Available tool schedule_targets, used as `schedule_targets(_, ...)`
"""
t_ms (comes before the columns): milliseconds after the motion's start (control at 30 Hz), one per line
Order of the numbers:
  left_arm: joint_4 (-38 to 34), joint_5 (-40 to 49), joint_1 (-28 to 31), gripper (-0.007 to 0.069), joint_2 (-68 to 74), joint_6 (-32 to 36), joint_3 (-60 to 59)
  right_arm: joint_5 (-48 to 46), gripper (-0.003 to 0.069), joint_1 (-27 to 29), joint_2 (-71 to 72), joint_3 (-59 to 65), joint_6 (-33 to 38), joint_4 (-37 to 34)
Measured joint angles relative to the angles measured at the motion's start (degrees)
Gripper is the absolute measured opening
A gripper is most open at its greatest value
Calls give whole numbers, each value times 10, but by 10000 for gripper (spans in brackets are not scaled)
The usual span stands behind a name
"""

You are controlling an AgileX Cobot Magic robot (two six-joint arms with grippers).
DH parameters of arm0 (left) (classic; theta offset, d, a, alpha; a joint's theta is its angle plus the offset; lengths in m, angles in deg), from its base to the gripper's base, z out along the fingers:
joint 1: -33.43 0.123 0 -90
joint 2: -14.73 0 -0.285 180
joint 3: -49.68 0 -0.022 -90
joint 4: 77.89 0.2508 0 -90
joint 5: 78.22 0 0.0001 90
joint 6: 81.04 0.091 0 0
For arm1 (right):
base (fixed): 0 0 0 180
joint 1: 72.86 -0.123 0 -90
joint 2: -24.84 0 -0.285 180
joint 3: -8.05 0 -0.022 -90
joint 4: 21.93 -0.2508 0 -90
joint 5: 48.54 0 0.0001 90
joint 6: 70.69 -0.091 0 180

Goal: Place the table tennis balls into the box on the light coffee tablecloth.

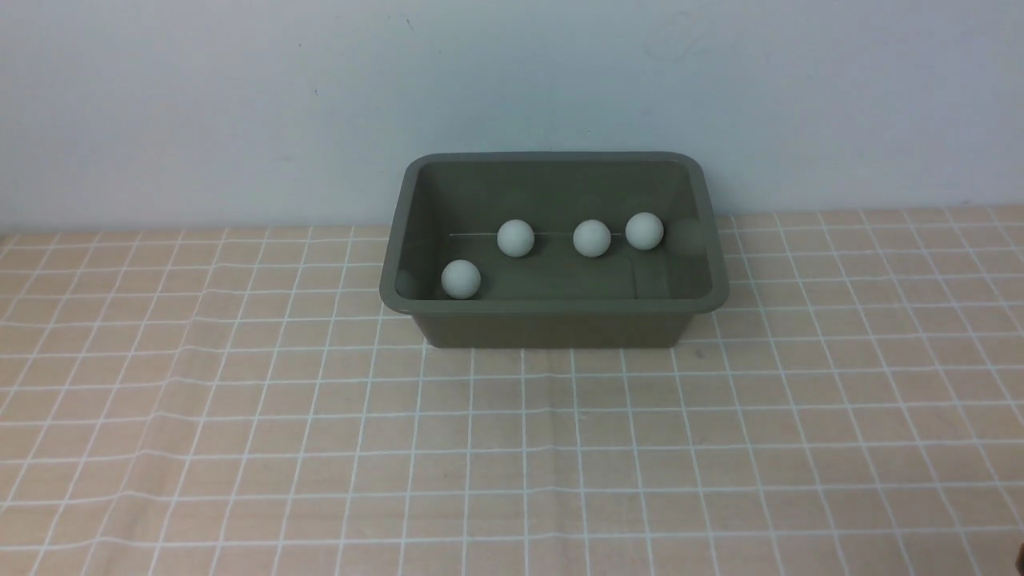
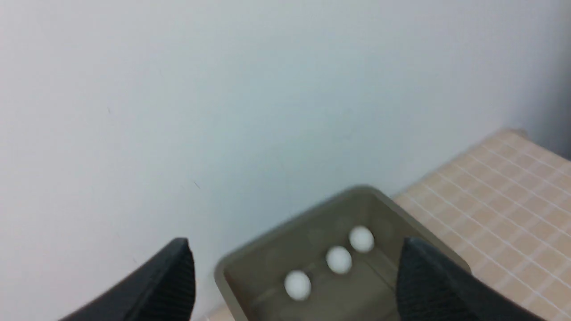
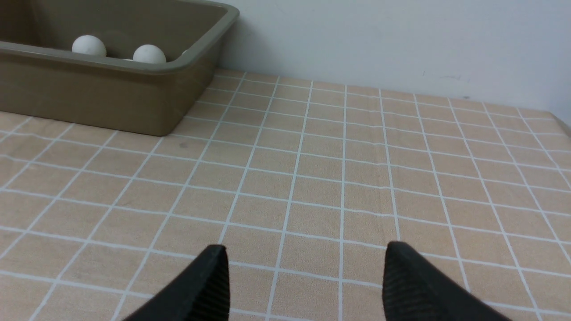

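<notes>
The dark olive-grey box (image 1: 552, 320) stands on the light coffee tablecloth (image 1: 512, 448) by the back wall. Several white table tennis balls lie inside it: one at the front left (image 1: 461, 279), the others in a row behind (image 1: 515, 238) (image 1: 592, 238) (image 1: 644, 230). Neither arm shows in the front view. In the left wrist view my left gripper (image 2: 296, 254) is open and empty, raised above the box (image 2: 267, 254), with balls (image 2: 339, 259) seen between its fingers. My right gripper (image 3: 305, 258) is open and empty low over bare cloth (image 3: 357, 156), to the right of the box (image 3: 111, 98).
A pale wall (image 1: 512, 80) rises directly behind the box. The gridded cloth runs wide on both sides and in front of the box, slightly creased at the left. The cloth's far right corner (image 2: 513, 133) shows in the left wrist view.
</notes>
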Motion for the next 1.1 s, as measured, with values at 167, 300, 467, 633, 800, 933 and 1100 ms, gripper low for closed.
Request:
schedule_targets(167, 18, -159, -53, 511, -114, -1, -227, 0, 428, 0, 0, 0, 0, 0)
schedule_targets(300, 42, -200, -54, 511, -200, 11, -418, 0, 428, 0, 0, 0, 0, 0)
schedule_targets(467, 47, -226, -54, 511, -360, 20, -598, 0, 428, 0, 0, 0, 0, 0)
schedule_targets(633, 47, -248, -54, 511, -492, 18, -695, 0, 428, 0, 0, 0, 0, 0)
schedule_targets(800, 47, -254, -56, 511, -585, 16, -751, 0, 428, 0, 0, 0, 0, 0)
schedule_targets(933, 47, -255, -56, 511, -618, 50, -779, 0, 428, 0, 0, 0, 0, 0)
schedule_targets(1100, 46, -255, -57, 511, -618, 76, -778, 0, 428, 0, 0, 0, 0, 0)
